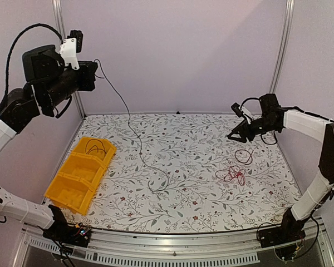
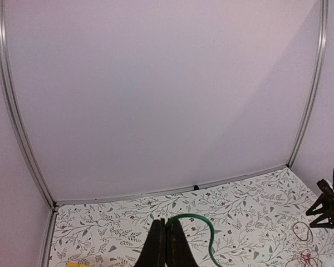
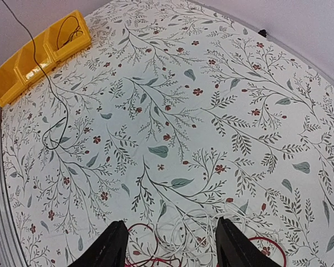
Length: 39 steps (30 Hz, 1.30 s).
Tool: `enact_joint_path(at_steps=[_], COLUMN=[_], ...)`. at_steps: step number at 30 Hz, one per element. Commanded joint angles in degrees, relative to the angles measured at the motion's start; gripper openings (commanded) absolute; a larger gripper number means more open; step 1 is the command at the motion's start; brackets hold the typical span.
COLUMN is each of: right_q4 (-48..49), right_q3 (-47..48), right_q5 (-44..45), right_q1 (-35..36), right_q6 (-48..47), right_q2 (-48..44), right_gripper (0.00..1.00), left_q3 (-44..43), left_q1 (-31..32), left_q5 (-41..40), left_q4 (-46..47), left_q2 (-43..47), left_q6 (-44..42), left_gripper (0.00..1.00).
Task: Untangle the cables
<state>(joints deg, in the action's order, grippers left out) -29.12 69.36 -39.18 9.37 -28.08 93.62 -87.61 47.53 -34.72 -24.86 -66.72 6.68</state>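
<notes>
At the far left the left end effector (image 1: 94, 69), black with a white plastic bracket above it, is raised high off the tabletop (image 1: 183, 139). Its fingers (image 2: 158, 247) are pressed together, pinching the top of a long thin cable (image 1: 134, 133). That cable looks dark from above and greenish at the wrist. It hangs down in a slack line and ends in a loose loop on the patterned surface, near the middle.

Below it a glossy yellow plastic bin (image 1: 88, 161) of three square compartments lies at an angle. A coiled black cable (image 1: 94, 147) sits in its far compartment.

The tabletop cover is pale, printed with grey-green leafy sprigs and small red flowers.

To the right a dark loop (image 1: 244, 156) lies just beyond a small tangle of red cables (image 1: 232, 174). The right wrist view also shows fine white wires (image 3: 183, 231) mixed in. The right end effector (image 1: 237, 137) hangs over this tangle, jaws spread wide, gripping nothing.
</notes>
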Motion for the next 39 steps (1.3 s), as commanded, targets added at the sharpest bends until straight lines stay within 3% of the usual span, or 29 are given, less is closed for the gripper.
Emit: enact_joint_path(at_steps=[1,15,27,39], right_q4=[-5.56,3.53,4.08,4.15], right_q3=[-0.04,-17.19,-16.72,-16.63], right_q5=[-3.77,-4.11,-1.91,-1.51], right_q1=[0.21,0.21,0.17,0.16], right_q6=[-3.71,-5.12,-6.27,-6.55], right_q2=[-4.52,-12.88,-7.73,-5.77], right_gripper=[0.59,0.60,0.61,0.61], left_q3=[0.30,-16.80,-31.55,-37.16], left_q1=[-5.58,-19.79,-25.11,-30.09], left_q5=[8.62,25.57,31.92,30.72], left_q4=[-0.54,-8.48,-12.37,-11.23], left_q2=[-0.82,-14.15,-23.53,-21.93], left_q6=[3.24,2.87,1.68,0.65], left_gripper=[0.00,0.00,0.00,0.00])
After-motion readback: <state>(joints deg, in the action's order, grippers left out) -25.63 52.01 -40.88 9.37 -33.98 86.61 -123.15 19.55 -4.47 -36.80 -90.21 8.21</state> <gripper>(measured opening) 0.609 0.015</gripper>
